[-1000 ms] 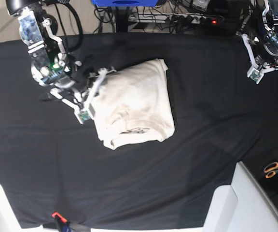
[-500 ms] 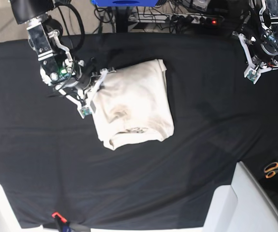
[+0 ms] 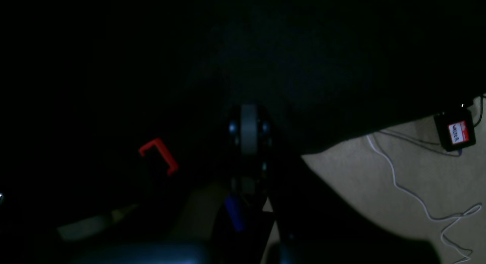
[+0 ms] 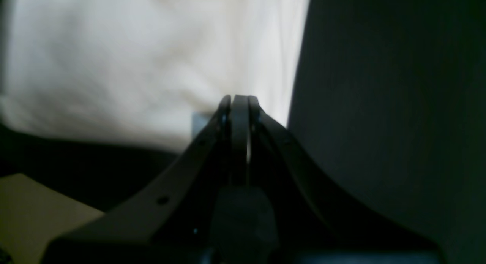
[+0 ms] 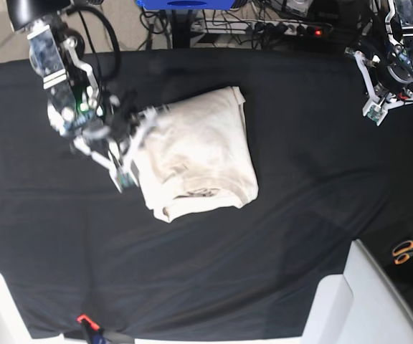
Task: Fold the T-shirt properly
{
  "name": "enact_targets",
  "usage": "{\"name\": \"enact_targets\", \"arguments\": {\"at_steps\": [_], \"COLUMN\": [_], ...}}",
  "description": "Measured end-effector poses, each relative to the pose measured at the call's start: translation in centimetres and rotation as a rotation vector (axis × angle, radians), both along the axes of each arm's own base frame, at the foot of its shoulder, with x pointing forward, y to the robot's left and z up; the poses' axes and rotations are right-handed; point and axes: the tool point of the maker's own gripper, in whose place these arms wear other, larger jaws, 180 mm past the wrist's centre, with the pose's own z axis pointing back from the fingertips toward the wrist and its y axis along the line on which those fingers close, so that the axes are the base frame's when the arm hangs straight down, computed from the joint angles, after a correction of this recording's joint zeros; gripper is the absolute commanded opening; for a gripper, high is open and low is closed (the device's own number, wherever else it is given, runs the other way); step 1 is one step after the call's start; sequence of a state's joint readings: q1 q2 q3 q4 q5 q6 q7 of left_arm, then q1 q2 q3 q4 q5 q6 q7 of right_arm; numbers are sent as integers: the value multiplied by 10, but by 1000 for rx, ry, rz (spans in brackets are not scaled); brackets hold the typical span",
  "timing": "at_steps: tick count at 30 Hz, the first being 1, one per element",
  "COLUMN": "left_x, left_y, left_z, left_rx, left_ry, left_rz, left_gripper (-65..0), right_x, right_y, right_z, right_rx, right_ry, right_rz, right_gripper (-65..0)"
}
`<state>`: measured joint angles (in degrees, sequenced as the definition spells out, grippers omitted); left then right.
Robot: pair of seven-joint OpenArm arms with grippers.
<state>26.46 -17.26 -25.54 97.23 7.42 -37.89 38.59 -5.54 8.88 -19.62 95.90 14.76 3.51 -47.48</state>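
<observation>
The cream T-shirt [image 5: 203,150] lies folded into a rough rectangle on the black table cloth [image 5: 300,186], mid-table. My right gripper [image 5: 142,125] is at the shirt's left edge. In the right wrist view its fingers [image 4: 239,100] are shut, their tips against the pale T-shirt [image 4: 133,55], and no cloth shows pinched between them. My left gripper [image 5: 380,89] hangs at the far right corner, well away from the shirt. In the dark left wrist view it [image 3: 248,112] is shut over black cloth and holds nothing.
Orange-handled scissors [image 5: 407,251] lie at the right edge. A white panel [image 5: 357,301] juts in at the front right. A red clip [image 5: 84,319] sits on the front edge. Cables and a power strip [image 5: 285,29] run behind the table. Floor with a white cable [image 3: 398,184] shows past the cloth edge.
My right arm has swung a little toward the front along the shirt's left edge, staying shut. The left arm has drawn slightly inward and then held. The shirt has barely moved.
</observation>
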Motion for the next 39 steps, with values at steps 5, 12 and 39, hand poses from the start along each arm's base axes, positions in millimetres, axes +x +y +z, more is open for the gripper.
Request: {"name": "enact_targets", "arguments": {"at_steps": [5, 12, 39], "left_x": [27, 63, 39], "left_y": [-86, -199, -211], "left_z": [8, 30, -50], "left_rx": [-134, -321, -292], "left_ry": [-93, -210, 1], "left_rz": [-103, -243, -266], "left_gripper": [-650, -650, -650], "right_x": [39, 9, -5], "right_y": [-10, -11, -72], "right_z": [8, -15, -28], "right_rx": [-34, -39, -71], "right_ry": [-40, 42, 60], "right_rz": [-16, -14, -173], "right_gripper": [-648, -648, -648]}}
